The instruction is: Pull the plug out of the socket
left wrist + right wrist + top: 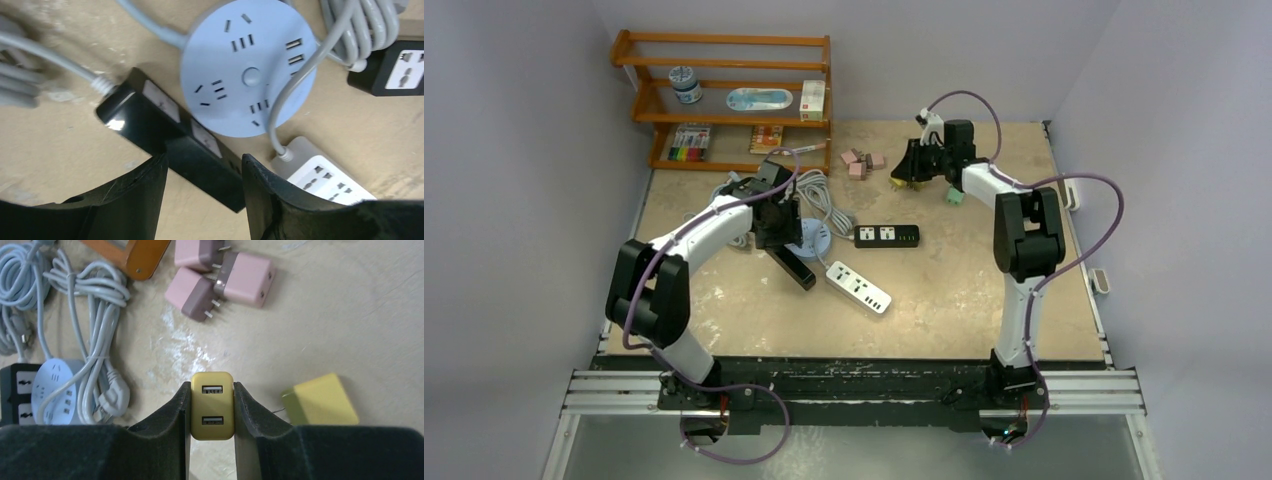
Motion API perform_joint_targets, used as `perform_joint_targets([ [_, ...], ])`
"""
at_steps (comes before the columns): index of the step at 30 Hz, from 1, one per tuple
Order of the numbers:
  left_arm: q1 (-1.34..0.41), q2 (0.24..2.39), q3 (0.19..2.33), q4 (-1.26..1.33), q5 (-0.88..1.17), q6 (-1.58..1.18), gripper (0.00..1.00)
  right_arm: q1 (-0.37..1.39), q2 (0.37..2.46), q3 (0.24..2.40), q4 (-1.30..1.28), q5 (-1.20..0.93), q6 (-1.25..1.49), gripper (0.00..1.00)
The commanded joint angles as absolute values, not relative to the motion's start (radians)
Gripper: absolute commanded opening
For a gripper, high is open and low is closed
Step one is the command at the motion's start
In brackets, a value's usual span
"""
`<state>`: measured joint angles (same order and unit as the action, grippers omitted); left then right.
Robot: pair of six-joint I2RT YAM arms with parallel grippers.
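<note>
We see a beige table (984, 300) with a wooden shelf (724, 100) at its far left corner. The left arm (694, 235) reaches to the middle left of the table. The right arm (1024, 230) stretches to the far right.

Grey cables (95, 315) lie coiled near the shelf. Just in front of them sits a round socket (250, 65), pale blue, with one cable draped over its top. A black strip (150, 120) lies at a slant on the near side of the round socket, touching its edge. A white strip (859, 287) lies just right of the black one, and a second black strip (886, 236) lies farther back to the right.

The left gripper (204, 162) hangs over the black strip with its fingers spread, one on each side of the strip. We cannot tell whether they touch it.

The right gripper (212, 387) pinches a yellow plug (212, 407) by its two sides, with the two USB ports facing the wrist camera. The plug is at the far right of the table, well apart from all the strips. A yellowish block (320, 400) lies near it, and three pink chargers (220, 282) lie beyond, near the shelf's foot.
</note>
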<state>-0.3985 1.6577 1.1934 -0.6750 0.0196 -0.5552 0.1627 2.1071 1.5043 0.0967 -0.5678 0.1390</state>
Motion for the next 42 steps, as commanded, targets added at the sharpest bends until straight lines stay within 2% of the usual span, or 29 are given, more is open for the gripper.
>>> perform_joint_targets([
  [1,-0.387,1.583,1.240,-0.732,-0.109,-0.501,0.56,0.160,2.169,1.618,0.037,-0.512,0.105,0.07],
  [5,-0.385,1.570,1.242,-0.704,-0.101,-0.511,0.56,0.152,2.226,1.703,-0.005,-0.503,0.077,0.20],
  [12,-0.384,1.544,1.228,-0.676,-0.112,-0.518,0.56,0.150,2.303,1.823,-0.103,-0.533,0.044,0.27],
  [16,-0.382,1.542,1.228,-0.667,-0.113,-0.521,0.56,0.149,2.268,1.784,-0.087,-0.529,0.024,0.46],
  [21,-0.381,1.544,1.238,-0.650,-0.109,-0.526,0.56,0.149,2.215,1.767,-0.073,-0.517,-0.002,0.58],
  [34,-0.360,1.494,1.226,-0.515,-0.091,-0.539,0.61,0.149,2.098,1.785,-0.028,-0.544,-0.035,0.62],
  [39,-0.354,1.511,1.233,-0.490,-0.068,-0.538,0.62,0.155,1.953,1.647,0.035,-0.491,-0.063,0.64],
  [42,-0.353,1.520,1.233,-0.488,-0.067,-0.539,0.62,0.162,1.842,1.491,0.115,-0.424,-0.055,0.64],
])
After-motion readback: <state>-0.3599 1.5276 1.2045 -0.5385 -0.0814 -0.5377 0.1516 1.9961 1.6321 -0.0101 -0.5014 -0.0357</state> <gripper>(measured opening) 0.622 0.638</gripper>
